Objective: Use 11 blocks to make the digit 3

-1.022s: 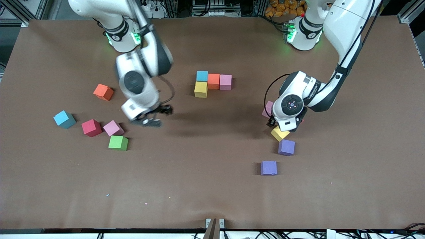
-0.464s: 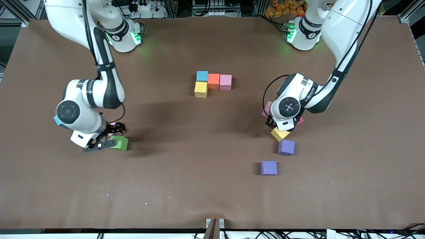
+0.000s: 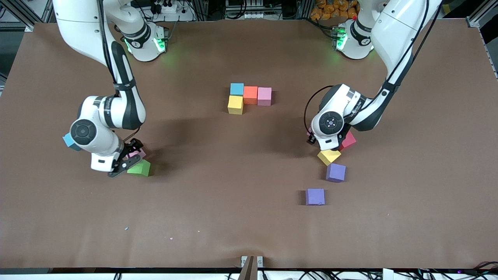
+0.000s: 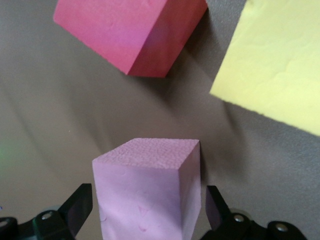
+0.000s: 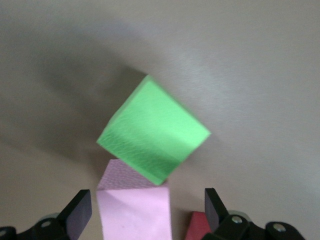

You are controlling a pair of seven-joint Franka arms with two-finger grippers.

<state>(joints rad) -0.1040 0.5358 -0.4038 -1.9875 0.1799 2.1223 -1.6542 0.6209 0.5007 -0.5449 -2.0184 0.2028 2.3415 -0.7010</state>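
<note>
Between open left tool [image 4: 145,220] fingers: matte pink foam cube [image 4: 147,187].

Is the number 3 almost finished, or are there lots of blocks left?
Just started. Four blocks touch mid-table: blue block, orange block, pink block, yellow block. Right now, the left tool is open around a pink cube, and the right tool is open around another pink cube beside the green block. Seven more are still needed.

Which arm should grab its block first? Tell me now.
Left. The left gripper, open, squarely straddles a free-standing pink block. The right gripper straddles another pink block, but a green block sits tight against it.
</note>
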